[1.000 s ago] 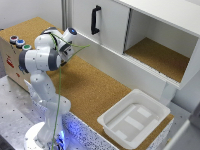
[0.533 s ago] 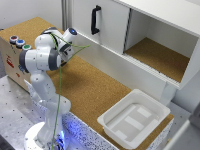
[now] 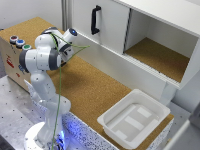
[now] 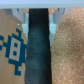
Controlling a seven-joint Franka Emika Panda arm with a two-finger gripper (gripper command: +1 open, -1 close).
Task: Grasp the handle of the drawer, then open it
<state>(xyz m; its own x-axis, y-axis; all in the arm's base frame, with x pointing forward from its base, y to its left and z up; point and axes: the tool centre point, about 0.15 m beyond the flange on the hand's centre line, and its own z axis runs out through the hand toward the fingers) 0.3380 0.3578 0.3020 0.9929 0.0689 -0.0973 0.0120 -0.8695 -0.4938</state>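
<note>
Cork worktop (image 3: 95,90) carries white tray (image 3: 134,119) at 5 o'clock; 3 buttons (image 3: 19,43) at 9. Black handle (image 3: 94,20) on white drawer (image 3: 102,22), 12 o'clock, well apart from gripper (image 3: 70,34); claw about a quarter open.

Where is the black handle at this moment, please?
In the exterior view, the handle sits upright near the top, on the white drawer front, to the exterior view's left of the open cork-floored compartment and beyond the robot arm.

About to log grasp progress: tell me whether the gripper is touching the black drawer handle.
Apart. The exterior view shows the gripper over the cork counter, with white panel plainly between it and the handle on the drawer.
</note>
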